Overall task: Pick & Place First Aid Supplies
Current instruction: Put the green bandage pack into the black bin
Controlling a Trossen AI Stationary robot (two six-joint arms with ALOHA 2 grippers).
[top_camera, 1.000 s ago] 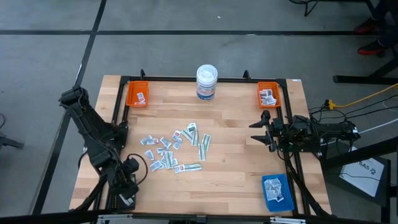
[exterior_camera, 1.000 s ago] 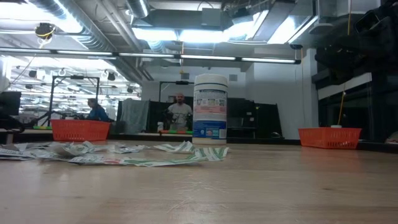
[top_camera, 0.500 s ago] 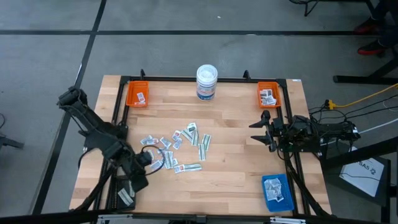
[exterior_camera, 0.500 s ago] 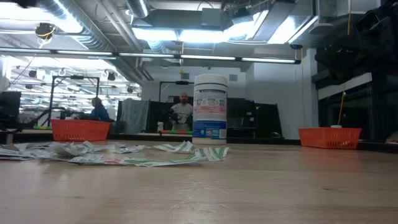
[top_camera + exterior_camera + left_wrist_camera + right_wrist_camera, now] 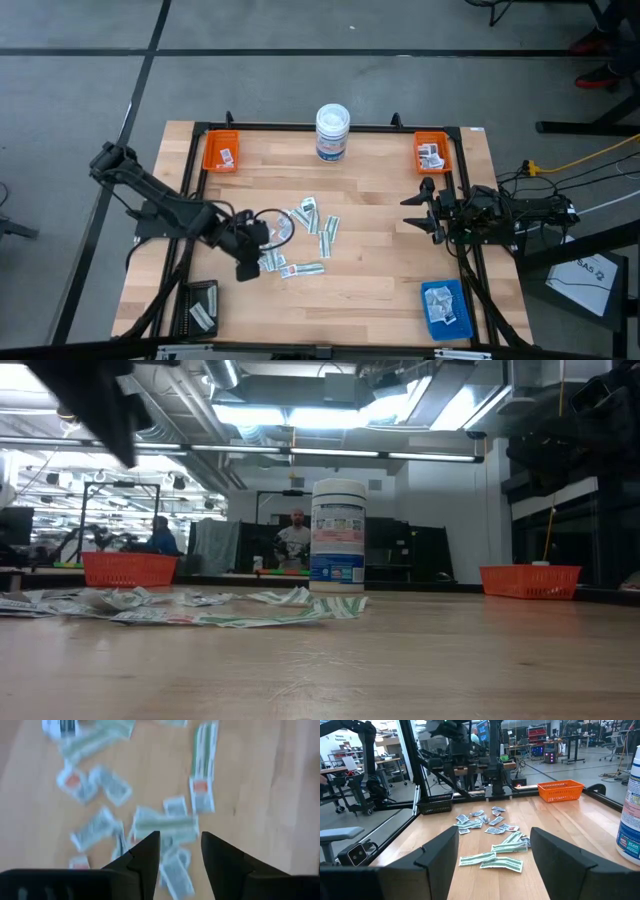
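At the lower left of the high view a black tray [image 5: 203, 305] holds a few packets. Above it, in the upper left of the table, an orange tray [image 5: 221, 151] holds one or two more.

The left gripper [image 5: 252, 243] hangs over the left edge of the scattered packets [image 5: 285, 238] in the middle of the wooden table [image 5: 380, 240]. In the left wrist view its fingers [image 5: 146, 857] stand apart with bare space between them, holding nothing, and the packets lie flat just beneath.

The packets are small white rectangles with blue-grey print, some with a red patch at one end. They point every way and several overlap. The long pale green strips [image 5: 326, 229] mostly run up and down the frame on the right of the heap. One strip [image 5: 304, 269] lies crosswise at the heap's lower edge. None of the print can be read.

A white tub [image 5: 332, 132] with a blue label stands upright at the top centre; its writing is too small to read.

The right gripper [image 5: 424, 211] waits at the table's right edge, its fingers [image 5: 437, 851] spread wide and empty. Another orange tray [image 5: 432, 153] sits at the upper right and a blue tray [image 5: 445, 305] at the lower right, both with packets inside.
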